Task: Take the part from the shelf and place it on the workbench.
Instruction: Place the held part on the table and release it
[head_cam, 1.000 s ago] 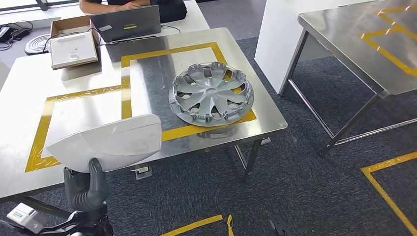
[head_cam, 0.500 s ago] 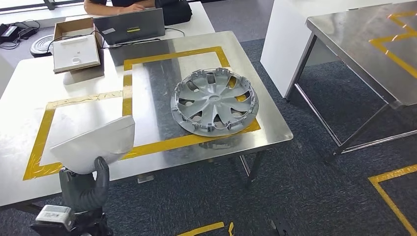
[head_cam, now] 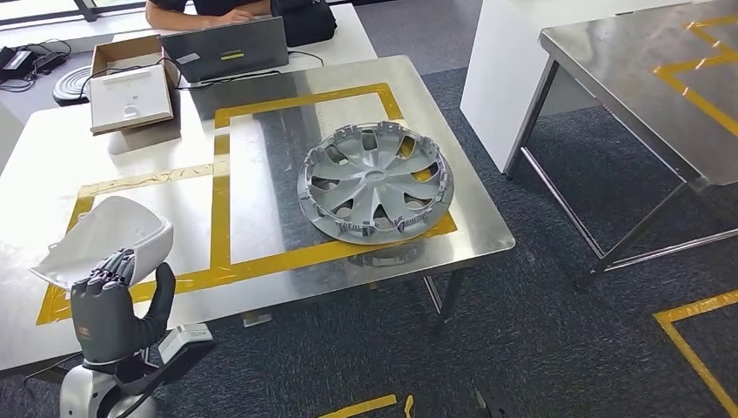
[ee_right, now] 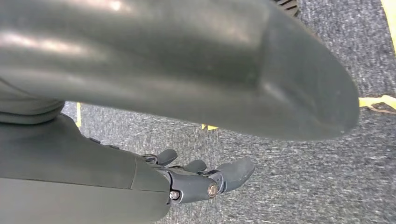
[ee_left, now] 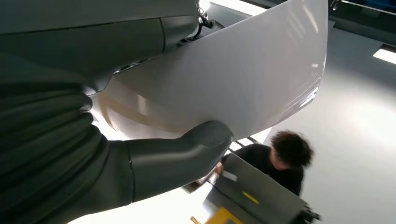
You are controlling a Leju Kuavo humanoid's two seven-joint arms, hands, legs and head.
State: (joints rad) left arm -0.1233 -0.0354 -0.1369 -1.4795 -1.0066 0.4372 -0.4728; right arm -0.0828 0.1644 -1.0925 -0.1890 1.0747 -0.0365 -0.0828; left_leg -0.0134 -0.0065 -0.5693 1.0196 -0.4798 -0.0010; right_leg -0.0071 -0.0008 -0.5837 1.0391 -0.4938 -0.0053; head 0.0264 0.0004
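The part is a white curved plastic shell (head_cam: 113,233). It hangs tilted over the left yellow-taped square (head_cam: 218,218) of the steel workbench (head_cam: 461,209), near the bench's front left corner. My left hand (head_cam: 109,305) holds it from below, fingers on its near edge and thumb (head_cam: 164,292) beside it. In the left wrist view the shell (ee_left: 233,79) lies against the palm, with the thumb (ee_left: 187,151) pressed on its smooth face. My right hand (ee_right: 201,179) hangs over grey carpet, fingers apart and holding nothing.
A grey wheel cover (head_cam: 374,181) lies in the right taped square. At the far end are a laptop (head_cam: 222,48), an open cardboard box (head_cam: 130,83) and a seated person (head_cam: 209,9). A second steel table (head_cam: 644,78) stands to the right, in front of a white pillar (head_cam: 513,70).
My left hand has carried the shell leftward and turned it, so its hollow side now faces up over the left taped square. The camera has also shifted slightly.
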